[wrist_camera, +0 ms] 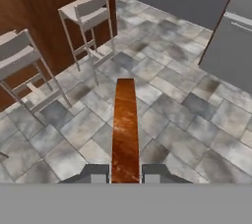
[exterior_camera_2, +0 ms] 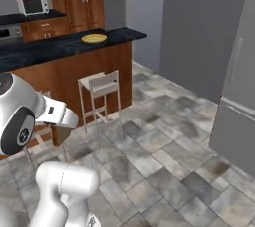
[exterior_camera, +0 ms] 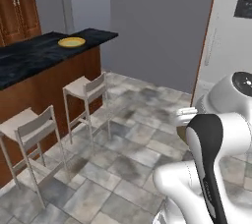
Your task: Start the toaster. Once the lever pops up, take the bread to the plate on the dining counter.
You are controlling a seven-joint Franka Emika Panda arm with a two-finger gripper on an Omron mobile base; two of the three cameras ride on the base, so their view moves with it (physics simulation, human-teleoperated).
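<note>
A: How is the two-finger claw (wrist_camera: 125,173) being seen at this moment?

B: In the hand view it is being shown pinched narrow on the bread (wrist_camera: 124,129), a thin slice with a brown crust, seen edge-on and rising between the two small dark fingertips (wrist_camera: 96,173). The slice is being held over the grey stone-tiled floor (wrist_camera: 197,120), out in the open room.

A: What is being seen beyond it?

B: To the left, two pale wooden bar stools (exterior_camera: 86,90) are being shown standing against the reddish-brown wood base of the dining counter (exterior_camera: 29,56), a long counter with a black veined marble top. Toward the far end of that top, the round flat yellow plate (exterior_camera: 72,42) is lying well apart from the claw. To the right, a tall grey refrigerator (exterior_camera_2: 239,86) is standing.

A: How is the slice being judged to handle?

B: It is being judged light, dry and stiff but brittle: too hard a squeeze could crack it, and crumbs could make it slip. It is being held across its flat faces near one edge, which seems a sound hold. No toaster is being seen here, so the carrying step appears to be in hand. The slice should be laid flat on the plate and released low.
</note>
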